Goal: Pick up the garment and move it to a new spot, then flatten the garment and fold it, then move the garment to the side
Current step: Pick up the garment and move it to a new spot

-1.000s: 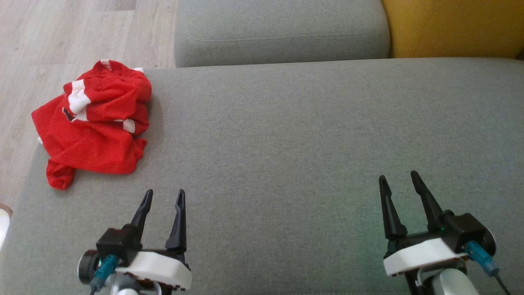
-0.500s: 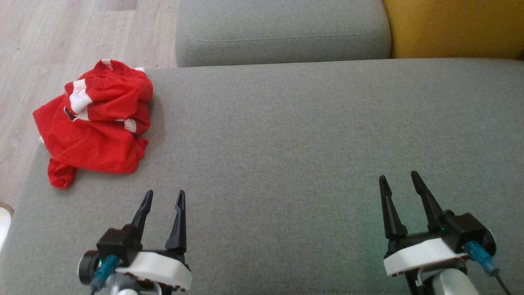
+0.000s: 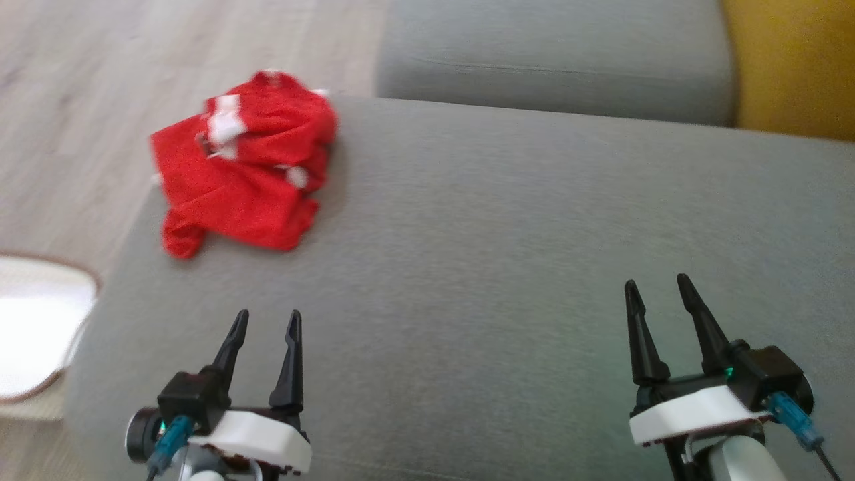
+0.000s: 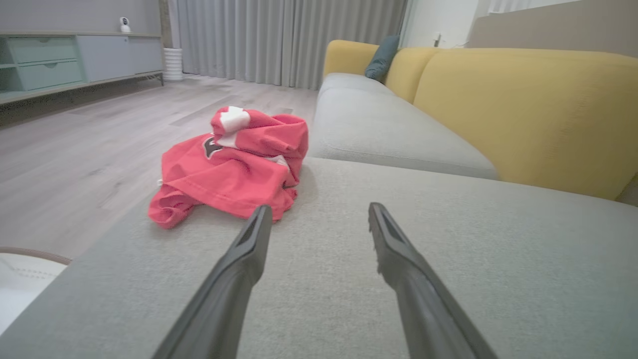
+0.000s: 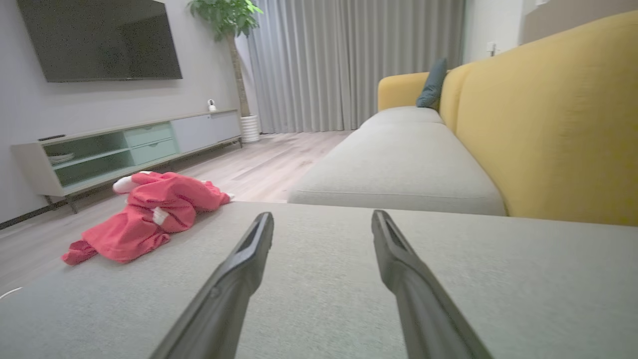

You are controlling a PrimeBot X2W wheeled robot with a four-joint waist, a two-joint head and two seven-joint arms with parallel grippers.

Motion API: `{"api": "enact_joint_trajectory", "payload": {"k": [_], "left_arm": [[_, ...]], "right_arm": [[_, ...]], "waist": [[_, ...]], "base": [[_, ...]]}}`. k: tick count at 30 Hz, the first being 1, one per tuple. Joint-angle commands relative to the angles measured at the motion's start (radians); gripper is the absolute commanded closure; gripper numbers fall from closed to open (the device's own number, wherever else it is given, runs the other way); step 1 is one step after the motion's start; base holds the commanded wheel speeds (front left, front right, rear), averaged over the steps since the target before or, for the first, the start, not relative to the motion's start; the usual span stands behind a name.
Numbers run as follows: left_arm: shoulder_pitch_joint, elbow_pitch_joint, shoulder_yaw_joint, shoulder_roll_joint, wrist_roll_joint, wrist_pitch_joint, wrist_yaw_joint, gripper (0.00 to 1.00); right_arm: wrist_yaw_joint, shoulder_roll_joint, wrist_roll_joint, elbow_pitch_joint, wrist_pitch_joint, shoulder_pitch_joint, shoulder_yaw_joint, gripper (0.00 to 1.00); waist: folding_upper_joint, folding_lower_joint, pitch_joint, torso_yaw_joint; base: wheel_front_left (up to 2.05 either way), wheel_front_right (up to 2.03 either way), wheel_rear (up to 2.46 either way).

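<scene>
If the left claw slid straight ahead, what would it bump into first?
Probably the left claw meets the near edge of the crumpled red-and-white garment on the grey sofa cushion; depth is unclear.

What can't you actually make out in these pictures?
Garment: blurred in the head view, and its crumpled folds hide its shape.
White round thing, head view: cut off by the left edge.
Small white gadget on the cabinet, right wrist view: too small.
</scene>
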Motion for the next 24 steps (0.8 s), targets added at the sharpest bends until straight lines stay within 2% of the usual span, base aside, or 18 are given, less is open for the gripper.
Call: {"api": "enact_joint_trajectory", "payload": {"k": [1,6,11,24], "left_arm": [[-0.042,-0.026,0.039,0.008,0.017,-0.012,-0.007,0.0],[-0.041,-0.026,0.049,0.008,0.023,-0.012,-0.011,0.0],[-0.037,-0.029,0.056,0.008,0.024,-0.012,-0.013,0.0],[-0.049,-0.034,0.075,0.014,0.029,-0.012,-0.03,0.0]], "right_arm": [[0.008,-0.008,0.009,-0.035,-0.011,-0.038,0.026,0.0],[0.008,-0.008,0.013,-0.035,-0.011,-0.041,0.034,0.0],[0.008,-0.008,0.016,-0.033,-0.011,-0.043,0.043,0.0],[0.008,-0.008,0.018,-0.041,-0.011,-0.045,0.045,0.0]], "waist": [[0.0,0.0,-0.004,0.092],[0.0,0.0,-0.006,0.176],[0.0,0.0,-0.006,0.218],[0.0,0.0,0.01,0.27]], "base": [[0.0,0.0,0.0],[0.0,0.0,0.0],[0.0,0.0,0.0],[0.0,0.0,0.0]]}}
